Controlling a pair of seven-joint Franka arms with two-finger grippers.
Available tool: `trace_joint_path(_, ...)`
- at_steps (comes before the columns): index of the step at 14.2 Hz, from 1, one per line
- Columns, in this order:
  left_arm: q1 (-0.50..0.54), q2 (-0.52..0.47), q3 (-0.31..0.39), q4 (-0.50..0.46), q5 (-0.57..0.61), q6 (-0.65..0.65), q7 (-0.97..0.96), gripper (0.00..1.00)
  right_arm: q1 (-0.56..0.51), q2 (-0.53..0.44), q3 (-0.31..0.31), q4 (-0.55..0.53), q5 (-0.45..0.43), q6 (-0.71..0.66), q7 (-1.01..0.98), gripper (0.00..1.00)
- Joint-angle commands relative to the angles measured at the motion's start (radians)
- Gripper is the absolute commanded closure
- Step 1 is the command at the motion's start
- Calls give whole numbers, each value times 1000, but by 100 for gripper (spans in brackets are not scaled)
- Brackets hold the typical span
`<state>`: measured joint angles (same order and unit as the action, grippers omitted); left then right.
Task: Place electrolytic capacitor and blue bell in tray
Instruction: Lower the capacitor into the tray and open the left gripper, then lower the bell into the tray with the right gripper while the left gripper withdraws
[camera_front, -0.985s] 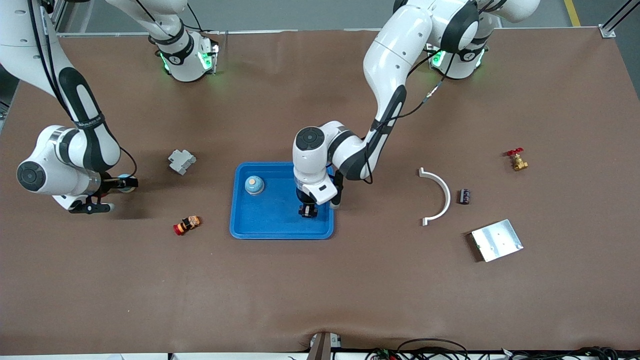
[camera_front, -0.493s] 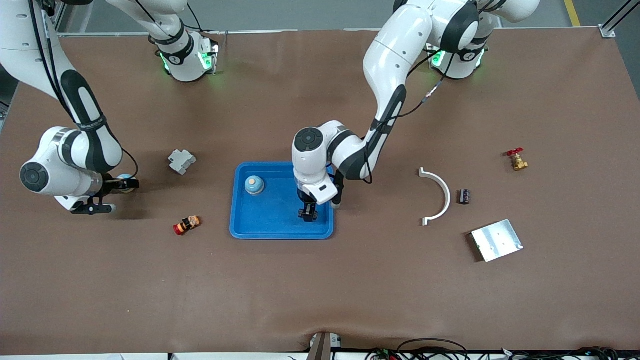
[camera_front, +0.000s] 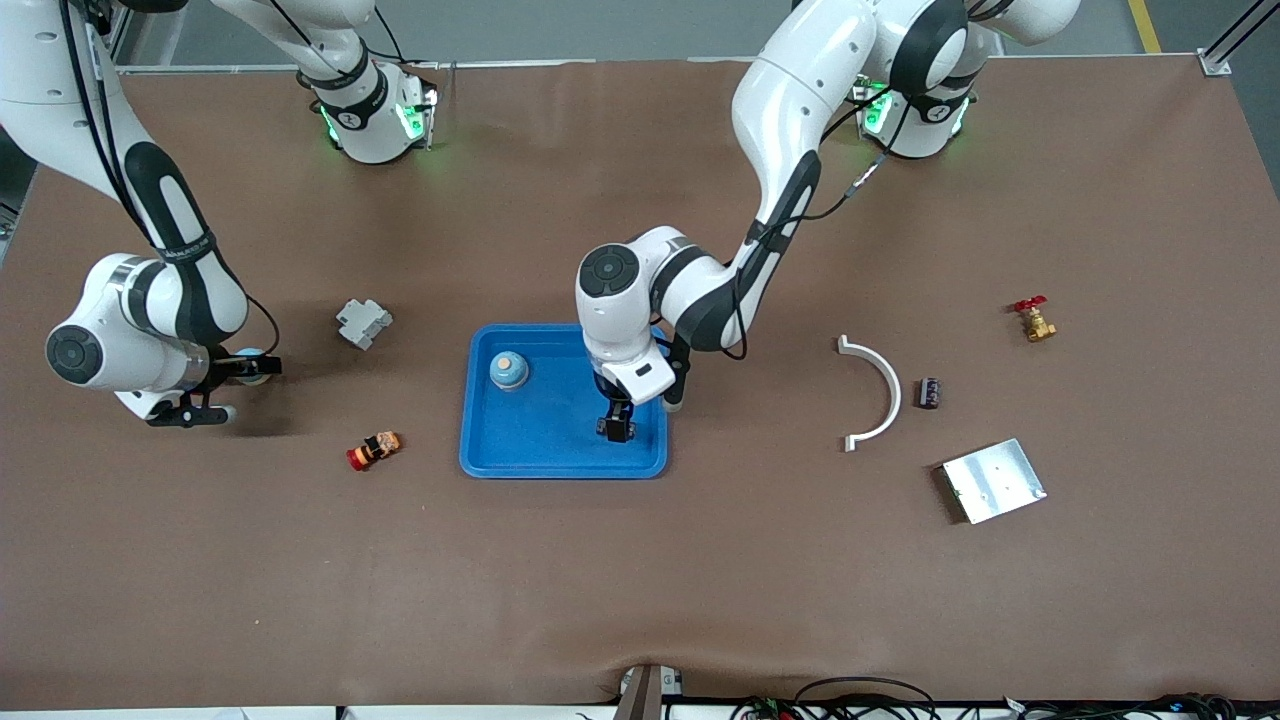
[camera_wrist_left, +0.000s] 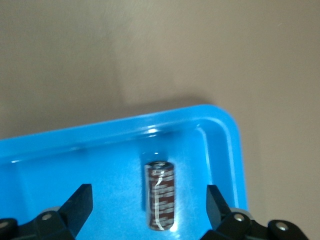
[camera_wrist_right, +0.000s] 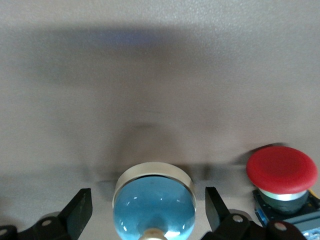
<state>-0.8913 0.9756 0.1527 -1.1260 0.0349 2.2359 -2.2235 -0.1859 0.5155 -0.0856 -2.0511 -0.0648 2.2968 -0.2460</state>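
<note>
The bright-blue tray (camera_front: 540, 440) lies mid-table. A blue bell (camera_front: 509, 369) with a tan button stands in the tray's corner toward the right arm. My left gripper (camera_front: 617, 428) is open, low over the tray's other end. In the left wrist view (camera_wrist_left: 147, 200) a dark striped electrolytic capacitor (camera_wrist_left: 160, 195) lies on the tray floor (camera_wrist_left: 100, 165) between the fingers, touching neither. My right gripper (camera_front: 255, 368) is open at the right arm's end of the table. In the right wrist view (camera_wrist_right: 146, 200) a second blue bell (camera_wrist_right: 154, 205) stands on the table between its fingers.
A red push-button (camera_front: 373, 450) (camera_wrist_right: 282, 170) lies between the right gripper and the tray. A grey block (camera_front: 363, 323) is farther back. Toward the left arm's end are a white arc (camera_front: 880, 393), a small dark cylinder (camera_front: 931, 392), a brass valve (camera_front: 1033, 320) and a silver plate (camera_front: 993, 480).
The left arm's wrist has shifted a little toward the right arm's end, with its gripper still over the tray. The right arm has barely moved.
</note>
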Motion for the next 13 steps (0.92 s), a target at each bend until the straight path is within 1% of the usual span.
trace_joint_path(1, 32, -73, 8, -21, -68, -44, 146, 0, -17, 1, 9, -1, 0, 0, -9, 17)
trace_joint_path(2, 40, -92, 8, -34, -90, -59, 212, 0, -17, 0, 9, 2, 0, -2, -9, 32)
trace_joint_path(3, 46, -113, 11, -41, -104, -87, 269, 0, -17, -2, 9, 3, 0, -5, -7, 51)
trace_joint_path(5, 78, -144, 10, -43, -105, -140, 391, 0, -10, -11, 12, 32, -1, -77, -24, 86)
trace_joint_path(6, 87, -155, 10, -46, -107, -162, 450, 0, 0, -17, 15, 60, 2, -129, -38, 96)
trace_joint_path(7, 104, -169, 8, -54, -107, -177, 511, 0, 12, -17, 17, 104, 3, -175, -36, 100)
trace_joint_path(8, 109, -182, 4, -67, -109, -191, 580, 0, 19, -15, 20, 145, 13, -222, -35, 100)
trace_joint_path(10, 133, -225, -1, -118, -112, -199, 698, 0, 48, -12, 32, 227, 97, -305, -32, 100)
trace_joint_path(11, 137, -242, -4, -147, -112, -199, 737, 0, 81, -12, 35, 267, 143, -333, -18, 100)
trace_joint_path(13, 158, -282, -5, -193, -112, -199, 891, 0, 152, -6, 47, 351, 200, -382, 83, 100)
